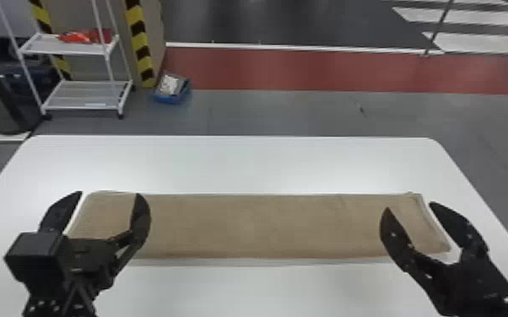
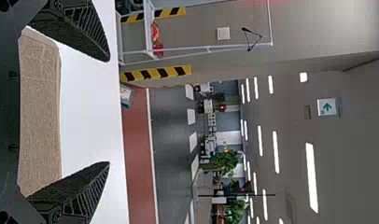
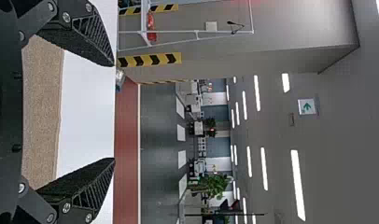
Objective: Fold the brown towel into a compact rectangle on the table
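At the lower left of the head view, the left gripper is hanging at the towel's left end, its fingers spread wide and empty. Across the centre, the brown towel is lying flat on the white table as a long strip, probably awaiting end folds. At the lower right, the right gripper is hanging open and empty at the other end, presumably to give access to that edge.
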Motion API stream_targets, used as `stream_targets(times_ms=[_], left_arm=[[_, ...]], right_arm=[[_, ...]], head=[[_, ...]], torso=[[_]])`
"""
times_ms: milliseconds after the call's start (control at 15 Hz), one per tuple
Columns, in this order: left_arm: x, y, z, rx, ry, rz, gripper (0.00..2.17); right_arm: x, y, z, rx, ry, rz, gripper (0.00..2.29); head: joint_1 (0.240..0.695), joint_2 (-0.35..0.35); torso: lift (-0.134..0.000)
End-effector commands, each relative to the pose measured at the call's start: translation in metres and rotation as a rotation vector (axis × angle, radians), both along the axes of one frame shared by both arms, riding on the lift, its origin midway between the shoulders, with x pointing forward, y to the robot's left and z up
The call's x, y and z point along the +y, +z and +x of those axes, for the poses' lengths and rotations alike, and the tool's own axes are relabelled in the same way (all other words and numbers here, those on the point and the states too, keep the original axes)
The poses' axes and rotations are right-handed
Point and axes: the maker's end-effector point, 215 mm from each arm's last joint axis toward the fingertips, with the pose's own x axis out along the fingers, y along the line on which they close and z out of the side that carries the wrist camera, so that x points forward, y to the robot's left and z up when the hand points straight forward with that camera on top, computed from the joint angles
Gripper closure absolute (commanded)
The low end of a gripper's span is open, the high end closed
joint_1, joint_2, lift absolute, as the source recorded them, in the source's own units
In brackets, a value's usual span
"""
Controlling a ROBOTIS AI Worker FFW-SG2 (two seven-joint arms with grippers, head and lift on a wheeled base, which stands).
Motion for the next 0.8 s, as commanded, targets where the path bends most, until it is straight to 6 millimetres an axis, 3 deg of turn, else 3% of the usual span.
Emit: stream_targets(times_ms=[0, 333, 467, 600, 733], left_arm=[[0.011, -0.011, 0.009, 0.012, 0.013, -0.005, 0.10], [0.011, -0.021, 0.015, 0.031, -0.010, -0.030, 0.10], [0.019, -0.029, 0.018, 0.063, -0.010, -0.053, 0.12], [0.030, -0.048, 0.024, 0.142, -0.006, -0.070, 0.15], [0.043, -0.048, 0.033, 0.145, 0.012, -0.079, 0.15]], right_arm=[[0.002, -0.009, 0.003, 0.002, 0.001, -0.006, 0.18], [-0.002, -0.021, 0.006, -0.007, -0.008, -0.018, 0.19], [-0.002, -0.025, 0.009, -0.007, -0.005, -0.037, 0.37], [0.006, -0.029, 0.014, -0.006, 0.007, -0.042, 0.43], [0.025, -0.028, 0.024, -0.013, 0.042, -0.075, 0.50]], head=[[0.695, -0.047], [0.695, -0.028], [0.695, -0.031], [0.695, -0.024], [0.695, -0.006]], torso=[[-0.125], [-0.125], [-0.125], [-0.125], [-0.125]])
